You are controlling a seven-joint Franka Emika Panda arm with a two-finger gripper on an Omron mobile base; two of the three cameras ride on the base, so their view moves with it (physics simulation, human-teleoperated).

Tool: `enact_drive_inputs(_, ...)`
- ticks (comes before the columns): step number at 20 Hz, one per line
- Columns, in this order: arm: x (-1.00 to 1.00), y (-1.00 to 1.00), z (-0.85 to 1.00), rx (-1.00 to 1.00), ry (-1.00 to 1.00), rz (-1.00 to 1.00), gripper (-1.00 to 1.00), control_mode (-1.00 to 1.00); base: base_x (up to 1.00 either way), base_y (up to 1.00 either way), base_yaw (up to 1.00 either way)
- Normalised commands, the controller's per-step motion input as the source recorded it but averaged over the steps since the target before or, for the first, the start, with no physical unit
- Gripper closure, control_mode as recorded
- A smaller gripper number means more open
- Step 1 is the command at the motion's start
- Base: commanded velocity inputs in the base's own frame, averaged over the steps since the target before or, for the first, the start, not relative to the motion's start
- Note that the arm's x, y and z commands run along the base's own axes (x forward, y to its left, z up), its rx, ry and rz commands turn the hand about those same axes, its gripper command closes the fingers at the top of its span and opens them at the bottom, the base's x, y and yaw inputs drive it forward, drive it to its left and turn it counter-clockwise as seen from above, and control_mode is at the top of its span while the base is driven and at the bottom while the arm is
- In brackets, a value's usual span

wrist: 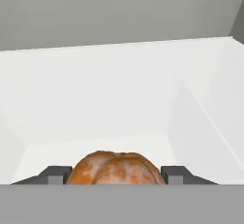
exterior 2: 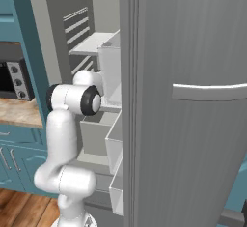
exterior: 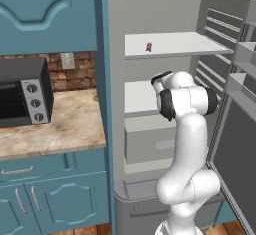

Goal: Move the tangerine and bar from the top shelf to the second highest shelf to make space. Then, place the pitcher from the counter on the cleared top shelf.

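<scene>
Tangerine carried over the second shelf

The round orange tangerine sat between the part-open jaws, apparently gripped, above the white second-highest shelf; the thin red-pink wrapped bar lay on the white top shelf. Released too high, the tangerine might roll off.

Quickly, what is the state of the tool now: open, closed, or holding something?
Tool: closed on the tangerine, which sits between its two fingertips.

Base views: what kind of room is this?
A kitchen, rendered. An open grey fridge with white shelves, a marbled counter over teal cabinet doors, and a black countertop oven against a brick wall.
</scene>
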Motion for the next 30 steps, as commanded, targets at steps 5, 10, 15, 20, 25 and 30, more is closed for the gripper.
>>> enact_drive_inputs(5, 0.40, 0.00, 0.00, 0.01, -0.14, 0.00, -1.00, -1.00, 0.00, 0.00, 0.00)
enact_drive_inputs(10, 0.24, 0.00, 0.19, 0.00, -0.14, 0.00, -1.00, -1.00, 0.00, 0.00, 0.00)
enact_drive_inputs(15, -0.07, 0.10, 0.63, -0.04, -0.02, 0.00, -1.00, -1.00, 0.00, 0.00, 0.00)
enact_drive_inputs(20, -0.13, 0.19, 0.95, -0.11, 0.00, 0.00, -1.00, -1.00, 0.00, 0.00, 0.00)
enact_drive_inputs(25, -0.28, 0.01, 0.60, -0.14, 0.10, 0.00, -1.00, -1.00, 0.00, 0.00, 0.00)
enact_drive_inputs(30, -0.20, -0.02, 0.00, -0.22, 0.18, 0.00, -1.00, -1.00, 0.00, 0.00, 0.00)
